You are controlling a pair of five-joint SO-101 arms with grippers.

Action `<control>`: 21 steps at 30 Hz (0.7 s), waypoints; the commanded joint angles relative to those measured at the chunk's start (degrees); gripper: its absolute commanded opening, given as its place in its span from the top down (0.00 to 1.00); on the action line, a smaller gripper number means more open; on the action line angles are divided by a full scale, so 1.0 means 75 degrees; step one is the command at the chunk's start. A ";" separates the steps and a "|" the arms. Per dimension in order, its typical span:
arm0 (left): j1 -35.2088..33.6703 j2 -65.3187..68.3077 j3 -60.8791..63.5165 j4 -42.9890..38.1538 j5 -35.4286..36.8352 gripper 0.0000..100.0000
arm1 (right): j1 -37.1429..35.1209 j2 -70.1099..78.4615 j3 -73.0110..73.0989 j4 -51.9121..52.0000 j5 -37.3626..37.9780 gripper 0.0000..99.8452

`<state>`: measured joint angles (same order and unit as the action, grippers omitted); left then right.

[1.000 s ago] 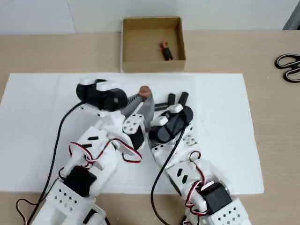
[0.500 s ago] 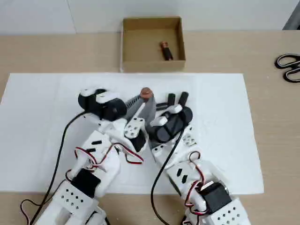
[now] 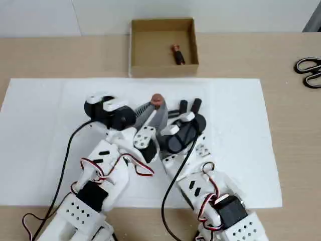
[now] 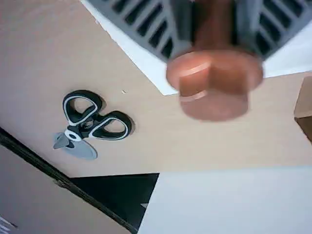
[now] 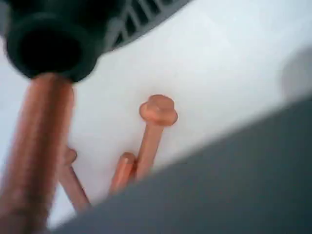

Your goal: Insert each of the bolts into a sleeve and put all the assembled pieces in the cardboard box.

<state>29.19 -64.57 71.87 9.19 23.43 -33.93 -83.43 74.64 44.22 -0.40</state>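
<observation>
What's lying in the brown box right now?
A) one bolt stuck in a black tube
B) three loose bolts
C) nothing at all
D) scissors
A: one bolt-in-sleeve piece lies alone on the floor of the cardboard box.

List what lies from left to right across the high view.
Left arm's black wrist motor → copper bolt → loose black sleeves → scissors. The cardboard box and white sheet overlap these, so they are left out.

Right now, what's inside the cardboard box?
One assembled piece, a copper bolt in a black sleeve, lies on the cardboard box floor. The near wall hides a strip of floor.
</observation>
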 commanded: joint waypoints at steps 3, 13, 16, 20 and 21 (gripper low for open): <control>0.0047 -0.0129 -0.0076 -0.0199 -0.0047 0.99 | -0.0064 -0.0100 -0.0070 -0.0182 -0.0070 1.00; 0.0047 -0.0094 -0.0510 0.0504 0.0527 0.99 | -0.0064 -0.0100 -0.0070 -0.0193 -0.0070 1.00; 0.0047 -0.0094 -0.0533 0.0527 0.0527 0.99 | -0.0064 -0.0100 -0.0070 -0.0193 -0.0070 1.00; 0.0012 -0.0129 -0.0651 0.0527 0.0527 0.99 | -0.0064 -0.0100 -0.0059 -0.0193 -0.0070 1.00; 0.0012 -0.0117 -0.0662 0.0539 0.0527 0.99 | -0.0064 -0.0100 -0.0059 -0.0193 -0.0070 1.00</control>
<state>29.19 -64.57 70.11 12.97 26.86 -34.02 -83.43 74.64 44.22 -0.40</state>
